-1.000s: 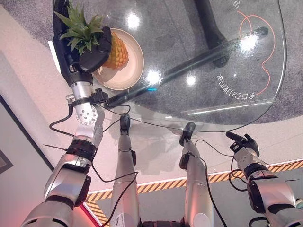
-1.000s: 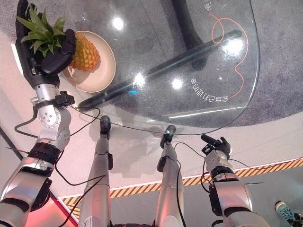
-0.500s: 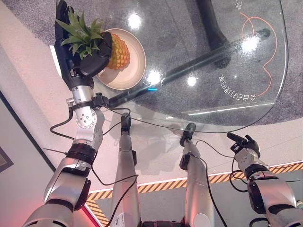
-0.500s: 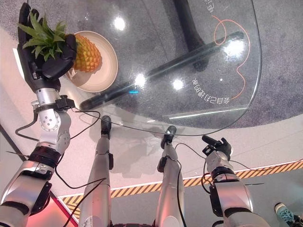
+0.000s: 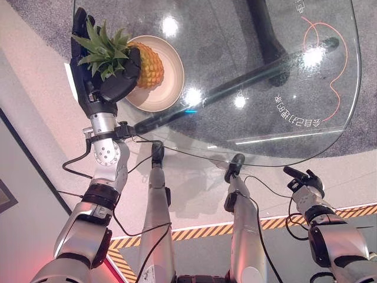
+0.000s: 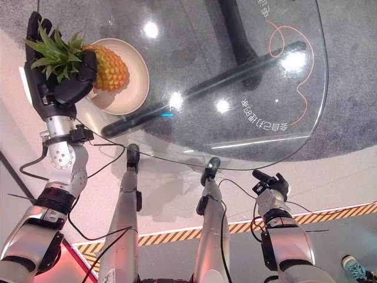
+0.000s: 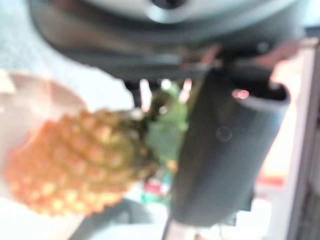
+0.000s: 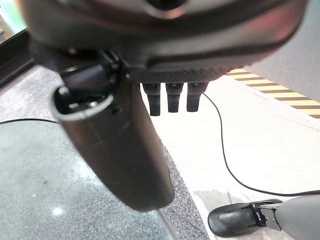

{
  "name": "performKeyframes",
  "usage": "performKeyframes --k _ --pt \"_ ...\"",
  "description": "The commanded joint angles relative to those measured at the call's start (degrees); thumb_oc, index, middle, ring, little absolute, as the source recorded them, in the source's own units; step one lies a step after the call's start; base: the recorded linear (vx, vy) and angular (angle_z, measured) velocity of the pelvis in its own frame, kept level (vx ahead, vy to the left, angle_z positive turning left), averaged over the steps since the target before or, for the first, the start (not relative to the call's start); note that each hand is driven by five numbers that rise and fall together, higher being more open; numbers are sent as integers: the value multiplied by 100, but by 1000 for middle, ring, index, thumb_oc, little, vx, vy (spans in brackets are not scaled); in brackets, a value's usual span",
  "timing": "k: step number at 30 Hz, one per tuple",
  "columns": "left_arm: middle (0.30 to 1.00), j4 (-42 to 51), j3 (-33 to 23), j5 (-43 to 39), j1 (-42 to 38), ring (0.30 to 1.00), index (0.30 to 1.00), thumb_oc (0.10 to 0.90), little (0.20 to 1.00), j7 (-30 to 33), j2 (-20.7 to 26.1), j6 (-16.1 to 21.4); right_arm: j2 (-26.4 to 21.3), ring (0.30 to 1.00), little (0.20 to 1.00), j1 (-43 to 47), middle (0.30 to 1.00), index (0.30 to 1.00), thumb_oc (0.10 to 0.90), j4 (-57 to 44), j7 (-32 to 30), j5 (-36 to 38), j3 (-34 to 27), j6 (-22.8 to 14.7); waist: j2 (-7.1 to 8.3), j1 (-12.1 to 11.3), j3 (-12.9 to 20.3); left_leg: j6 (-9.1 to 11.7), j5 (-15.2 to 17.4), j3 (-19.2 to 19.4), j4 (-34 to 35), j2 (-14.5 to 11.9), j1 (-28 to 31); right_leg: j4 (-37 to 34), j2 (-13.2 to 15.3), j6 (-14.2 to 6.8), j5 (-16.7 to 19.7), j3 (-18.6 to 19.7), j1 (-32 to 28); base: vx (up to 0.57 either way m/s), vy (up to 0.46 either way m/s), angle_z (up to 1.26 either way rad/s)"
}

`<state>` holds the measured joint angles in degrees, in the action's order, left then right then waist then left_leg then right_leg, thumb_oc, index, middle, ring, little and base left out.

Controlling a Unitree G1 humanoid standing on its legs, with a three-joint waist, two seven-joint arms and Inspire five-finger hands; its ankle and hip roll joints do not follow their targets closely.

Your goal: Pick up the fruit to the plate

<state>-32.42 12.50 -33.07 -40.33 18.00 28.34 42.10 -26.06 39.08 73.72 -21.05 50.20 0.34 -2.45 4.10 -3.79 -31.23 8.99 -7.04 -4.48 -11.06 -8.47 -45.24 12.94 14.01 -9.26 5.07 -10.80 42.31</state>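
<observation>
Surface: round glass table (image 5: 265,88) on dark legs, over grey carpet (image 5: 365,127); pale floor with a yellow-and-black striped line (image 5: 277,219) at the near side.
Plate: beige plate (image 5: 168,88) on the glass near the table's left edge, just beyond the left hand's fingers.
Pineapple: orange body (image 5: 147,65) lying over the plate's left part, green leafy crown (image 5: 105,50) pointing off the plate toward the left palm; contact between body and plate cannot be judged.
Left hand: left hand (image 5: 97,79) raised at the table's left edge, palm turned toward the fruit, fingers (image 6: 36,35) running up behind the crown, thumb (image 5: 123,82) curled across the front where crown meets body; crown clasped between thumb and fingers.
Left wrist view: thumb (image 7: 220,150) set against the leaves, pineapple body (image 7: 75,165) extending away from it over the plate's pale rim (image 7: 30,95).
Right hand: right hand (image 5: 303,180) low beside the table's near right edge, well apart from the plate and fruit, fingers bent loosely inward with nothing between them.
Right wrist view: thumb (image 8: 115,150) and short row of fingertips (image 8: 172,97) above carpet and pale floor, free of any object.
</observation>
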Motion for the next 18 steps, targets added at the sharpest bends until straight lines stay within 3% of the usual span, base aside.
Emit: performKeyframes --k 1,18 --pt "900 466 -353 171 -46 900 900 800 900 36 -5 555 -419 900 900 -122 900 900 800 -136 -95 152 -62 -258 -144 -135 144 -604 653 71 -569 218 -153 70 94 124 45 -274 119 0 0 0" --pt "900 381 -177 549 213 900 900 800 900 139 48 466 -518 900 900 -114 900 900 800 -90 -59 139 -80 -264 -237 -184 144 -581 645 90 -500 200 -45 49 145 92 36 -300 41 -1 2 1"
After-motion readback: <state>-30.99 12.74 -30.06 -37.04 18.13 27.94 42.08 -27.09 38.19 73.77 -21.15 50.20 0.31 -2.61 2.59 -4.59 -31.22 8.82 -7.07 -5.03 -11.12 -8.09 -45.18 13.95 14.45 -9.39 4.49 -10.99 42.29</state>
